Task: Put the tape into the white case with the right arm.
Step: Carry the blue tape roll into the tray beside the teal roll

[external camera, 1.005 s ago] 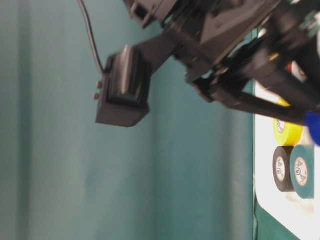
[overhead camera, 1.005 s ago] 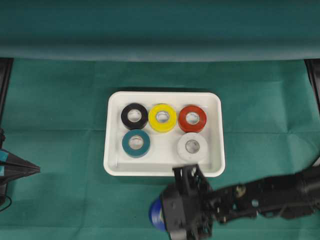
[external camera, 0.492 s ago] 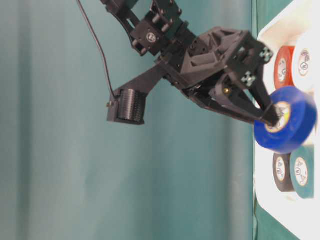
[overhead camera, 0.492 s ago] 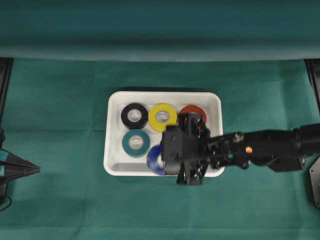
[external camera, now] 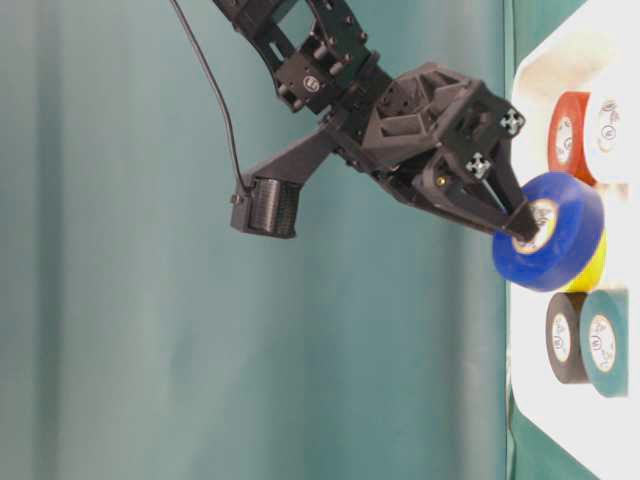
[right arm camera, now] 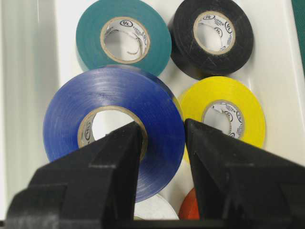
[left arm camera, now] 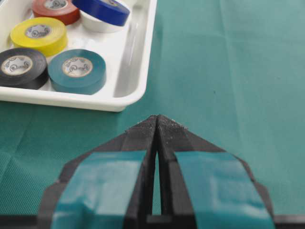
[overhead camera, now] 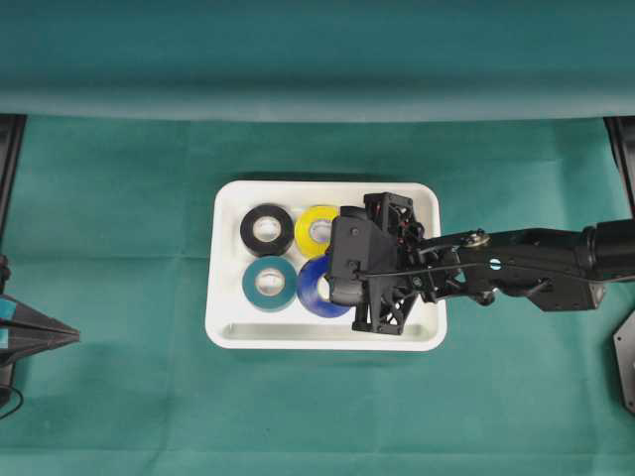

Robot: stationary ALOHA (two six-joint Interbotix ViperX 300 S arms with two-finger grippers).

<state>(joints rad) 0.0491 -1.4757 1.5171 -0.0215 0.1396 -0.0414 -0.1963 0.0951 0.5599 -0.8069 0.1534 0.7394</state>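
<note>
Right arm's black two-fingered gripper (right arm camera: 162, 143) pinches the wall of the blue vinyl tape roll (right arm camera: 114, 129), one finger inside the core. Roll hangs over the glossy white rectangular case (overhead camera: 223, 327), above the five rolls already inside (not yet set down). Remaining: lower, release. Surface: creased green cloth (overhead camera: 119, 198), green backdrop beyond.

Closed left pincer (left arm camera: 157, 126) near white case (left arm camera: 136, 71)
</note>
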